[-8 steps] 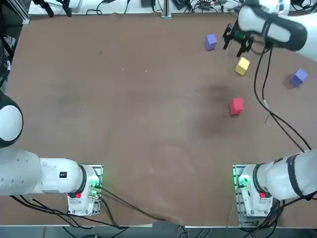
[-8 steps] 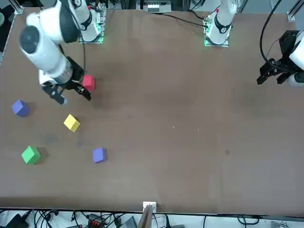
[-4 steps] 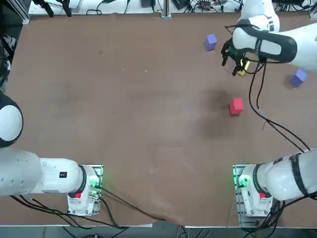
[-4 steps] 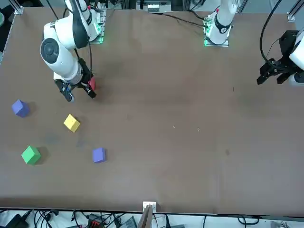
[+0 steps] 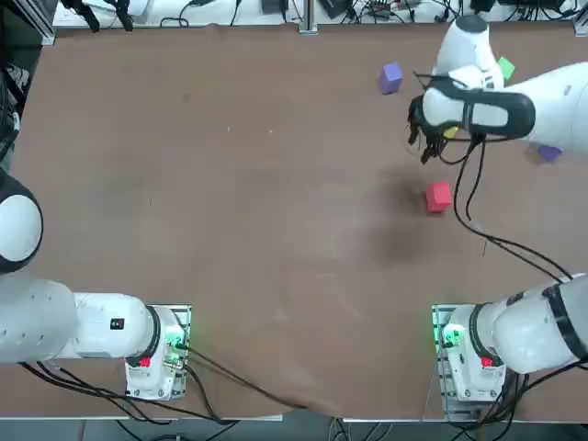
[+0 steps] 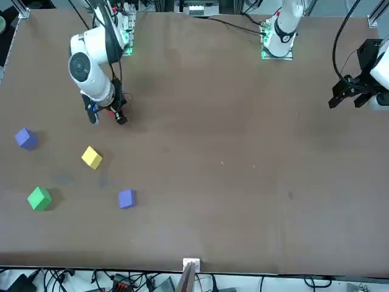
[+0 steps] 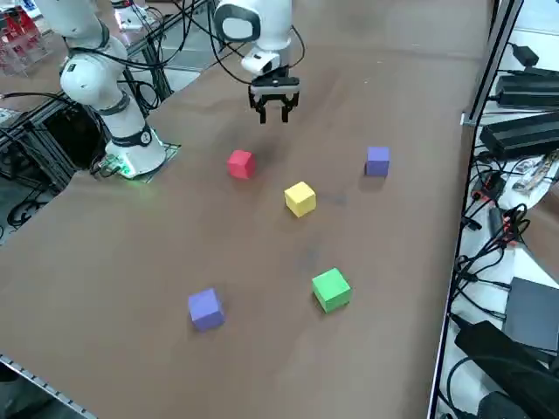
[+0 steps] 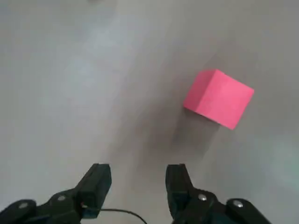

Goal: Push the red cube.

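Right gripper, jaws partly spread and empty, above the matte brown worktop; smooth red cube lies just beyond them.

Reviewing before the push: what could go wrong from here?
1. The right gripper hangs above the table, off to one side of the red cube; a straight descent could miss it.
2. The yellow cube sits near the red one; a push that way could knock it.
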`<action>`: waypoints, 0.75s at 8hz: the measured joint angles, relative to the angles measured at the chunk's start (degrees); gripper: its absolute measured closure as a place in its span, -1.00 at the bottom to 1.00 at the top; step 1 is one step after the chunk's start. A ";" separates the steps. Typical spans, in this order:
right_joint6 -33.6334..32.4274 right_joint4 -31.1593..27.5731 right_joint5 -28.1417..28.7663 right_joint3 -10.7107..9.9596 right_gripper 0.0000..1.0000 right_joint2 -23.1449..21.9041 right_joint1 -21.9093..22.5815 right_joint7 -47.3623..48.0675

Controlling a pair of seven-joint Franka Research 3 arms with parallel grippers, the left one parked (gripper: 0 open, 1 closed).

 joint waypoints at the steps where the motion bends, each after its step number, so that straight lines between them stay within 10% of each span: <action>1: 2.72 -2.73 0.00 0.00 -0.43 0.02 0.61 1.43; 6: 17.07 -14.03 0.02 -0.13 -0.36 0.03 1.09 7.96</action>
